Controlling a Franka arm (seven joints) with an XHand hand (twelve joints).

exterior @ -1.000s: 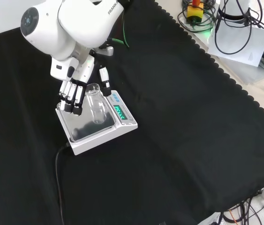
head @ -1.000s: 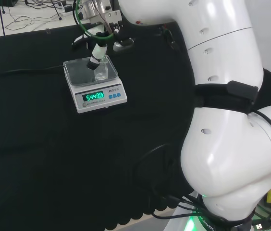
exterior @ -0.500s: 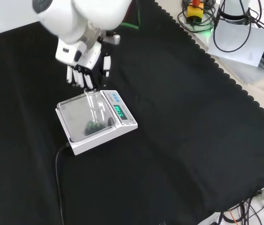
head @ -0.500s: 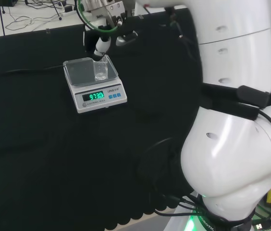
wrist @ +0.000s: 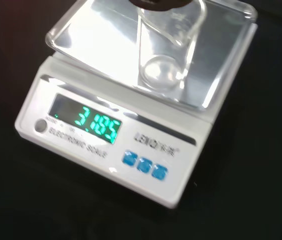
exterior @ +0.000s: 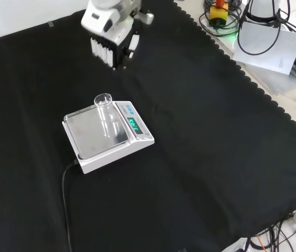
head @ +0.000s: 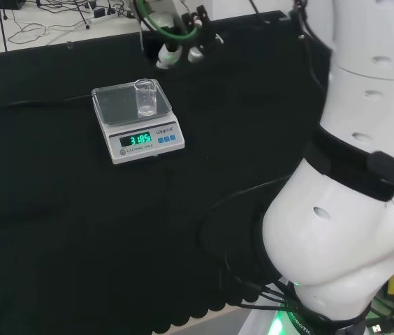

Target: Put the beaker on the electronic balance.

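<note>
A small clear glass beaker point(head: 146, 98) stands upright on the steel pan of the white electronic balance point(head: 116, 106), near the pan's right side in the head view. From the front, the beaker point(exterior: 107, 116) is on the balance point(exterior: 87, 135) on the side nearest the lit display. The wrist view looks down on the beaker point(wrist: 168, 55) and the balance point(wrist: 111, 150) from close by. The hand point(exterior: 109, 41) hangs above the cloth beyond the balance, apart from the beaker, with its fingers curled and nothing in them. In the head view the hand point(head: 165, 57) is up and to the right of the balance.
A black cable point(exterior: 65, 199) runs from the balance toward the front of the cloth. The cloth's scalloped edge point(exterior: 253, 84) borders a table with cables and white paper point(exterior: 266, 44). The arm's white links point(head: 344, 209) rise at the right of the head view.
The hand has let go of the beaker, risen and drawn away from the balance. The beaker stays standing on the pan.
</note>
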